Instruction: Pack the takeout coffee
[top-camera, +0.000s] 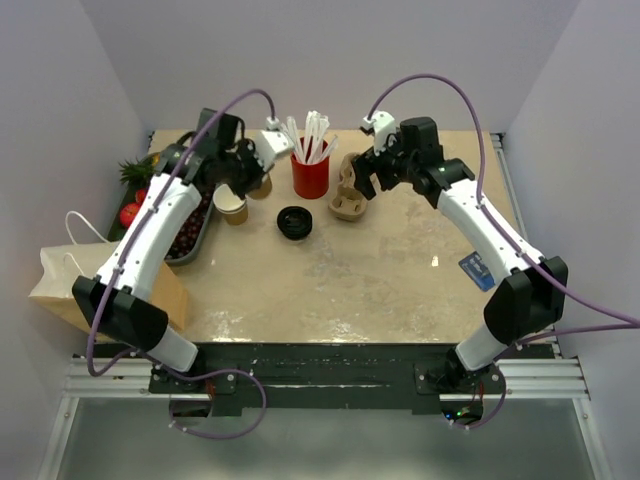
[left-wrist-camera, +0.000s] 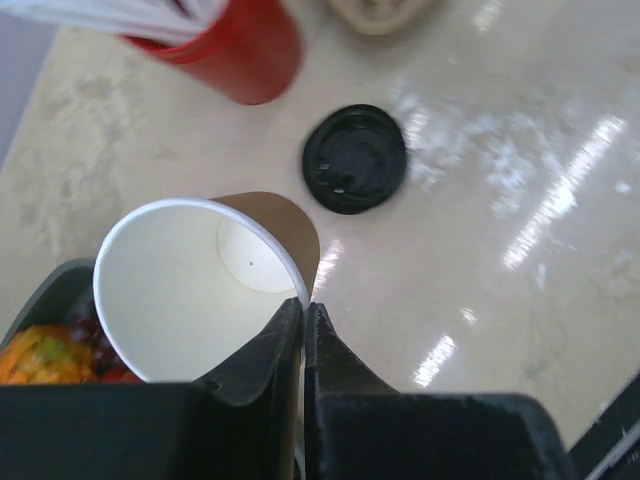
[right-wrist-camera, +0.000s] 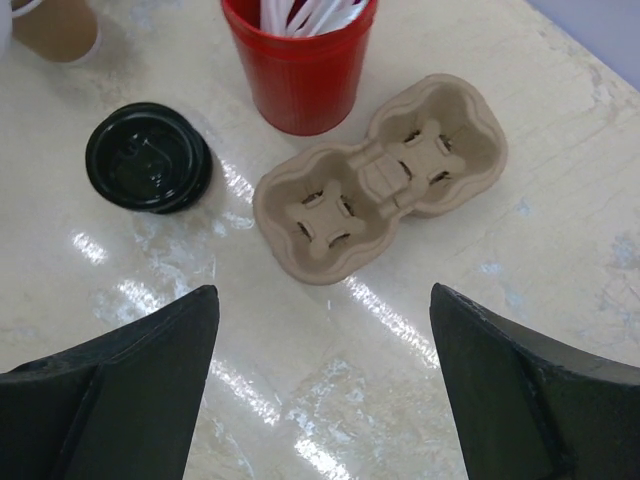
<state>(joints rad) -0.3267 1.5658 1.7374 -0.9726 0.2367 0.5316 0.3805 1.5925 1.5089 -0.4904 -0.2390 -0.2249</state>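
Two black fingers of the left gripper (left-wrist-camera: 303, 312) fill the bottom of its wrist view. They are closed to a thin seam, with the rim of a lidless cup (left-wrist-camera: 195, 290) pinched between them, one finger inside the white lining and one outside. At the lower left, just beside that cup, is the corner of a fruit tray (left-wrist-camera: 40, 295). Further out on the pale table (left-wrist-camera: 480, 330) lie a loose black lid (left-wrist-camera: 355, 160) and a red cup (left-wrist-camera: 245, 45) of white straws. Seen from above, a second tan cup stands on the table just beside the lidless one, on the side away from the red cup. The right gripper (right-wrist-camera: 322, 292) is spread wide and holds nothing. It hovers over the table near a two-well pulp cup carrier (right-wrist-camera: 380, 180), which stands just beside the red cup. Judging by its make, the coffee is light paper with a thin wall that dents if squeezed hard; how full it is cannot be told. The safest hold is probably around the body below the lid, kept upright, never by the lid, which could pop off.
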